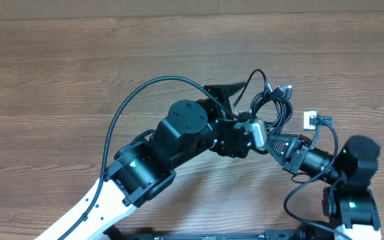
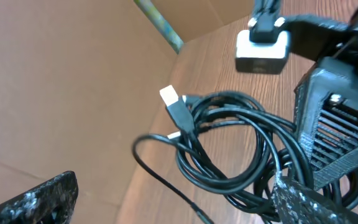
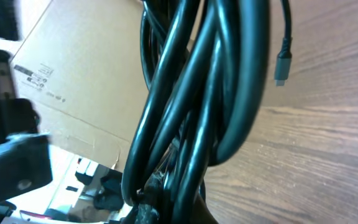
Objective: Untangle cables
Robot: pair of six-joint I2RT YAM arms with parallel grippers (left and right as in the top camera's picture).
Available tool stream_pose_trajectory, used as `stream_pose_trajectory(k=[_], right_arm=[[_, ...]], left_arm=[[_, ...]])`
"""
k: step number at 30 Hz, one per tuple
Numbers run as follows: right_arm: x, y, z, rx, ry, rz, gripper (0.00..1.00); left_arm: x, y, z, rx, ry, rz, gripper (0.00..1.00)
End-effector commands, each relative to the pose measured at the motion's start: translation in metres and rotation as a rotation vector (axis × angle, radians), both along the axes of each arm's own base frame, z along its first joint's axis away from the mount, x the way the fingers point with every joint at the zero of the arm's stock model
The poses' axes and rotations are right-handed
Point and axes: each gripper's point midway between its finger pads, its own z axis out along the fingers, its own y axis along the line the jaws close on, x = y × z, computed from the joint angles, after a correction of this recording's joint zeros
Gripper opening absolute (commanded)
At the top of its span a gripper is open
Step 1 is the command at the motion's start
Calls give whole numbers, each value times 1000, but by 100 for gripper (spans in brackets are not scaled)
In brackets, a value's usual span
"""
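Where cables (image 1: 277,107) bunch, left arm (image 1: 182,130) overlaps.

printed label (image 3: 33,75) on cardboard box (image 3: 82,87), too blurred to read

Wood-grain table (image 1: 59,60), plus cardboard box (image 3: 79,99) w/ small printed label (image 3: 33,76) on its face.

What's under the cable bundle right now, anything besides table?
Right wrist view: wooden table shows beneath the cable bundle and a cardboard box behind it, with one small plug tip beside it. The strands themselves cover the patch directly underneath, so anything there cannot be seen.
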Motion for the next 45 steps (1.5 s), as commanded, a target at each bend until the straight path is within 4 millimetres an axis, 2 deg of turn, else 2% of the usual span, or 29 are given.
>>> stream_pose_trajectory(k=[1, 7, 9, 12, 15, 17, 19, 20, 21, 23, 24, 27, 31, 32, 33, 34, 38, 42, 45], right_arm=[[0, 12, 1, -3, -14, 59, 4], [0, 42, 5, -30, -29, 137, 4], [1, 48, 4, -37, -22, 147, 4], [1, 55, 4, -49, -33, 172, 4], [1, 55, 5, -50, -36, 173, 4], [0, 55, 5, -49, -37, 176, 4], [-1, 55, 6, -48, -41, 181, 4], [-1, 56, 6, -47, -41, 184, 4], [-1, 56, 6, -47, -41, 183, 4], [-1, 56, 6, -47, -41, 184, 4], [-1, 56, 6, -46, -41, 186, 4], [-2, 56, 6, -46, -42, 188, 4], [-1, 56, 6, -46, -45, 187, 4], [-1, 56, 7, -46, -45, 187, 4], [-1, 56, 7, -46, -45, 187, 4], [-1, 56, 6, -47, -48, 187, 4], [-1, 56, 7, -47, -48, 188, 4], [-7, 59, 14, -27, -81, 234, 4], [-14, 62, 21, -9, -111, 280, 4]], left_arm=[[1, -2, 8, 52, -118, -35, 100], [13, -13, -19, 143, -127, -49, 100], [21, -11, -28, 171, -119, -11, 100], [33, -2, -44, 239, -102, 65, 100], [45, 16, -61, 332, -82, 161, 100], [51, 21, -65, 353, -86, 199, 99], [53, 19, -62, 341, -95, 204, 90], [58, 18, -59, 319, -99, 219, 81], [60, 19, -57, 305, -98, 229, 77], [71, 25, -47, 235, -80, 287, 64], [77, 29, -43, 195, -65, 320, 61], [85, 36, -41, 147, -26, 356, 61], [79, 37, -54, 187, 10, 341, 67], [76, 36, -57, 197, 22, 326, 71], [70, 33, -63, 210, 46, 294, 81], [65, 31, -69, 220, 69, 267, 85], [45, 23, -85, 244, 150, 158, 91], [46, 23, -84, 242, 146, 158, 91], [56, 30, -80, 251, 108, 220, 79]])
